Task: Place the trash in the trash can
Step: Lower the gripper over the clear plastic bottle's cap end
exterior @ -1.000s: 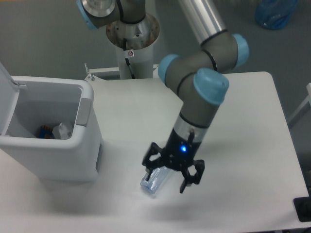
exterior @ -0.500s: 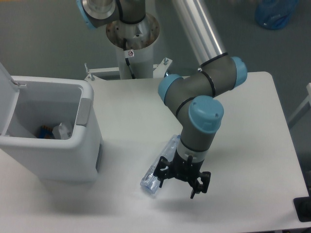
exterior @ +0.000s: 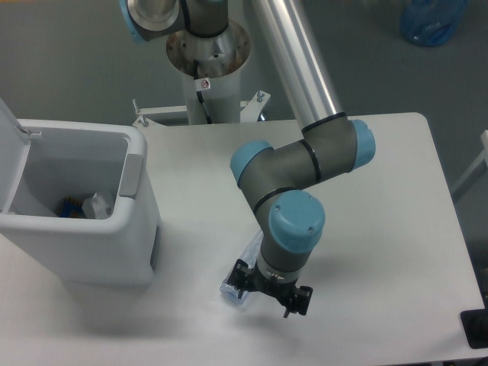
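Observation:
The clear plastic bottle lies on the white table, front centre, mostly hidden under my wrist. My gripper is low over it and open. One finger sits at the bottle's near end and the other stands to the right of it. The jaws are not closed on the bottle. The trash can stands at the left with its lid up. Inside it lie the white wad and a blue-and-orange wrapper.
The robot's base pedestal stands behind the table's back edge. A blue object lies on the floor at top right. A black item sits at the table's front right corner.
The arm has lowered. The gripper has moved down over the bottle and its wrist now hides most of it. The bottle has not moved.

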Robot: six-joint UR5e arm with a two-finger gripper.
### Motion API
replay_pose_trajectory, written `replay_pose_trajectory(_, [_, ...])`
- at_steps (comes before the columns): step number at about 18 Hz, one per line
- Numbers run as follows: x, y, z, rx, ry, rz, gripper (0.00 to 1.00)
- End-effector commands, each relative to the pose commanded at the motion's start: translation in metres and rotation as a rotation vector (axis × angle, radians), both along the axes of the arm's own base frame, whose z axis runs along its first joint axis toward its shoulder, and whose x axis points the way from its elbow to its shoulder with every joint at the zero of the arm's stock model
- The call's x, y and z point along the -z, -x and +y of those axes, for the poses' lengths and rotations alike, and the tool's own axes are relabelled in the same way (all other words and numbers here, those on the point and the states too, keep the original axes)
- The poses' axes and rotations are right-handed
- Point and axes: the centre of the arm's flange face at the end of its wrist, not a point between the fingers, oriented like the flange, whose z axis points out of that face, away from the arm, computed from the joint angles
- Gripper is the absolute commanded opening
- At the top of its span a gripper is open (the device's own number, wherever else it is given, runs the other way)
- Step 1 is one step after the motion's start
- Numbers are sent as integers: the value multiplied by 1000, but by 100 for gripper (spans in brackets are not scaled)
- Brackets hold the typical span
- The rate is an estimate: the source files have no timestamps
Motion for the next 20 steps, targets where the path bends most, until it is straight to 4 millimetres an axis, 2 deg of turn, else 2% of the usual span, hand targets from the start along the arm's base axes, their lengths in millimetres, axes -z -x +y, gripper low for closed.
replay_pose_trajectory(6, [16,-27,7,32,32,-30,100])
replay_pose_trajectory(11, [49,-32,10,54,114,-8,100])
replay_pose_trajectory(15, [50,-32,11,56,116,-5,100])
replay_pose_trajectory(16, [50,-31,12,54,116,-5,97])
replay_pose_trajectory(18, [50,-32,12,54,113,-9,80])
replay_pose_trajectory(20, [49,-32,12,54,112,-14,68])
